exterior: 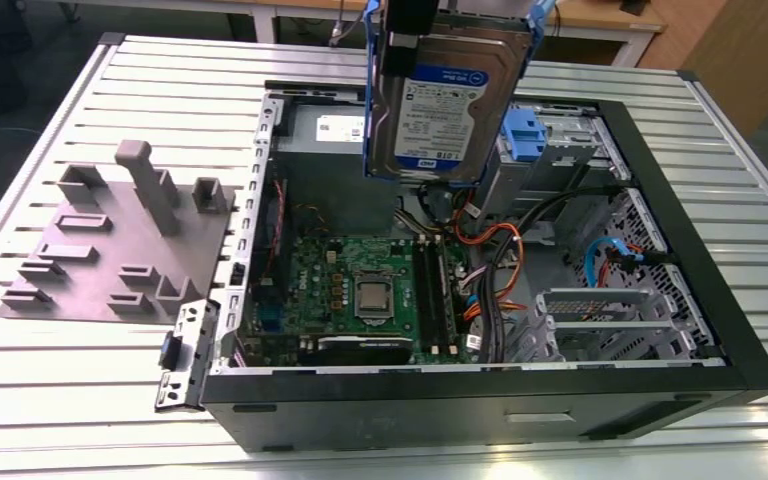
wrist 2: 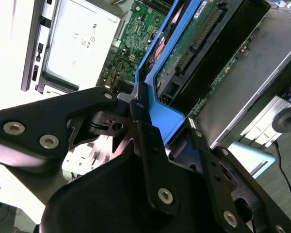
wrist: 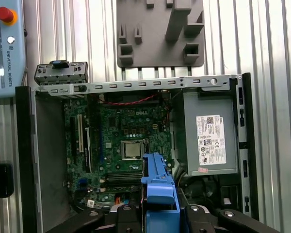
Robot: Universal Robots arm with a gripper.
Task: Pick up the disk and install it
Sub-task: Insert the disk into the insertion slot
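The claw (wrist 2: 157,119) is pressed together on the disk (exterior: 444,100) and pinches it at the blue rail (wrist: 157,187) on its edge. In the exterior view the disk hangs upright in the air, label side visible, above the open computer case (exterior: 711,300), which lies on the ribbed tabletop (exterior: 77,400) beside a grey fixture plate (exterior: 104,250).

Black open-sided computer tower case (exterior: 491,410) lies flat on ribbed aluminium slat table (exterior: 77,400). Inside: green motherboard (exterior: 317,280), square silver processor (exterior: 371,297) near its middle; grey power-supply box with white sticker (wrist: 208,141) beside board; orange and black cable bundle (exterior: 487,243); silver drive cage with blue plastic latch (exterior: 558,140) toward exterior view's right. Grey plastic fixture plate with upright blocks (exterior: 104,250) on table just beside case, at exterior view's left.
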